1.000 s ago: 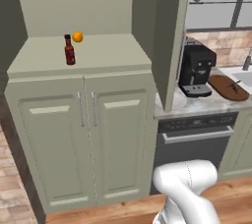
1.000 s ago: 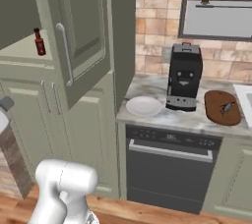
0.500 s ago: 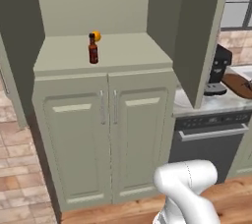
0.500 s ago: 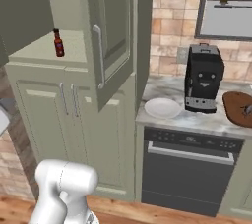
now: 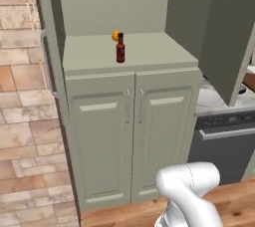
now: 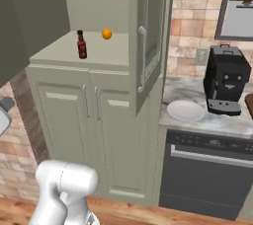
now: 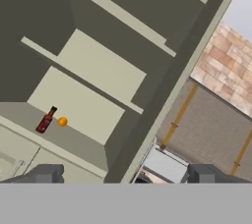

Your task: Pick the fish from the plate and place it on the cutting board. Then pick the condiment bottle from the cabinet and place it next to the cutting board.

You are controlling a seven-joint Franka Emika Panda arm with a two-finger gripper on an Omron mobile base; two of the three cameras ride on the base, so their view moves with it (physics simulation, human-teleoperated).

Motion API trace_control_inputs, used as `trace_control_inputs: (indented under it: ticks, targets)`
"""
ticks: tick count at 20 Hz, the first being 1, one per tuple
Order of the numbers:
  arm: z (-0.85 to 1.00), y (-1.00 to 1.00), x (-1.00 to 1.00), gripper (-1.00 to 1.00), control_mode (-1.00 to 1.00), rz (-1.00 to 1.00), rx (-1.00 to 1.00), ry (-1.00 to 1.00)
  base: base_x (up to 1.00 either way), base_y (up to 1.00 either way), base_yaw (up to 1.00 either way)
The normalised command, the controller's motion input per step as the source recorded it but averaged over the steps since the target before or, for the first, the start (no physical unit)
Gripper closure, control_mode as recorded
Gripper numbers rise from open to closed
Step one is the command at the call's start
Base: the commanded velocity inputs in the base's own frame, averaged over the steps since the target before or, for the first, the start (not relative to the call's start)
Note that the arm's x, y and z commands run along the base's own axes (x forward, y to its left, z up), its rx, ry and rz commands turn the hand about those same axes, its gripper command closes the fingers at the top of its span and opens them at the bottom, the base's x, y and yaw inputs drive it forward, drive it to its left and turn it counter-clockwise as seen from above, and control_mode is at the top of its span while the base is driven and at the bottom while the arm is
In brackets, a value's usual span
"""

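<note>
While gripper (image 7: 123,174) gapes empty, condiment bottle (image 5: 120,48) beside orange ball (image 5: 115,35), cabinet (image 5: 124,61) door ajar.

A small orange ball (image 6: 106,33) lies on the shelf, at 12 o'clock in the left base view and at about 12 o'clock in the right base view. A black coffee machine (image 6: 226,80) stands on the marble worktop (image 6: 232,124) at 3 o'clock. Below the worktop there is a dark dishwasher (image 6: 205,179) with a silver handle. The wall (image 5: 22,101) at 9 o'clock is brick, and the floor (image 6: 148,216) is wood.
</note>
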Motion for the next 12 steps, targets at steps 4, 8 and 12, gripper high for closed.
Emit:
trace_control_inputs:
  ticks: [4, 8, 12]
  targets:
    - [0.0, 0.0, 0.0, -1.0, 1.0, 0.0, 0.0, 0.0, -0.17, 0.56, -0.02]
    - [0.0, 0.0, 0.0, -1.0, 1.0, 0.0, 0.0, 0.0, -0.15, 0.54, -0.02]
    - [0.0, 0.0, 0.0, -1.0, 1.0, 0.0, 0.0, 0.0, -0.14, 0.53, -0.02]
